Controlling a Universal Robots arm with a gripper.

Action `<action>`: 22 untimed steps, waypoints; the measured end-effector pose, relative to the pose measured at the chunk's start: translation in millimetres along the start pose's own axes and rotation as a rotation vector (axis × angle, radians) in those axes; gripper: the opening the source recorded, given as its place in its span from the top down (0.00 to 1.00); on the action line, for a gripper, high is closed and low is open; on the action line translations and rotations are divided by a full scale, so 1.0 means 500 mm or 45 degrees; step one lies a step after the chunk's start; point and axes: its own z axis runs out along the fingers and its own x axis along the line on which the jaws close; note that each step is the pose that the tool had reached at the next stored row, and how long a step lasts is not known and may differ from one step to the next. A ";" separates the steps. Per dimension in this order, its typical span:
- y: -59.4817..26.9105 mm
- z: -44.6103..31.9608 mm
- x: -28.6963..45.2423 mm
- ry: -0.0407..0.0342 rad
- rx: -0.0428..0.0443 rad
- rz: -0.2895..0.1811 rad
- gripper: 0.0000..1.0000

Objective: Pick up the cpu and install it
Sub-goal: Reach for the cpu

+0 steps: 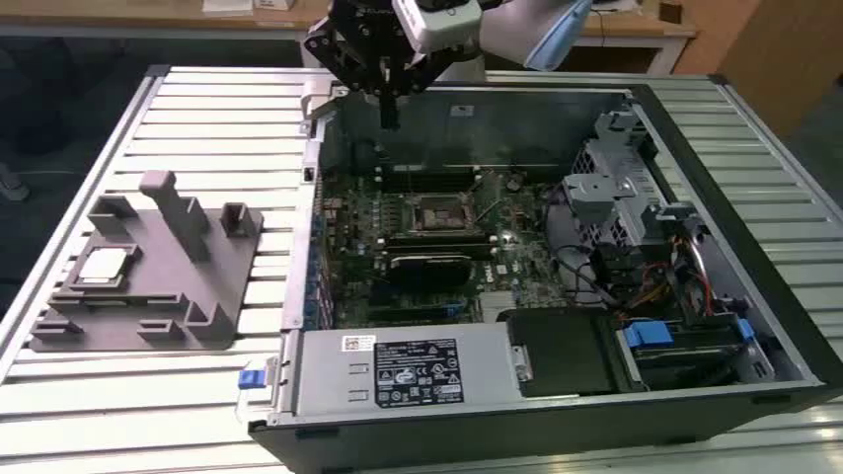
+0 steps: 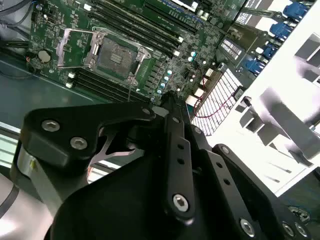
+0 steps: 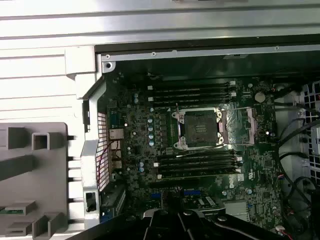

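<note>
The gripper (image 1: pixel 389 120) hangs over the rear wall of the computer case (image 1: pixel 554 94), fingers seemingly pressed together, holding nothing. The cpu (image 1: pixel 106 265) lies well apart from it, on the grey fixture (image 1: pixel 197 296).

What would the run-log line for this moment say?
pincer: shut, empty, above case | cpu: on gray fixture, outside case | socket: open, empty

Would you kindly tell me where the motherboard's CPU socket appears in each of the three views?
Exterior view: the CPU socket sits on the motherboard, inside the open case.
Second wrist view: it lies between the memory slots.
First wrist view: it is centred on the motherboard, again between those slots.
Shared landmark: the memory slots flanking it on two sides.
</note>
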 end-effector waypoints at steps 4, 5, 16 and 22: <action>0.000 0.000 0.000 0.0000 0.000 0.000 0.89; 0.000 0.000 0.000 0.0000 0.000 0.000 0.89; -0.001 0.000 0.006 -0.0001 0.000 0.000 0.89; -0.002 0.000 0.020 -0.0002 0.000 0.001 0.89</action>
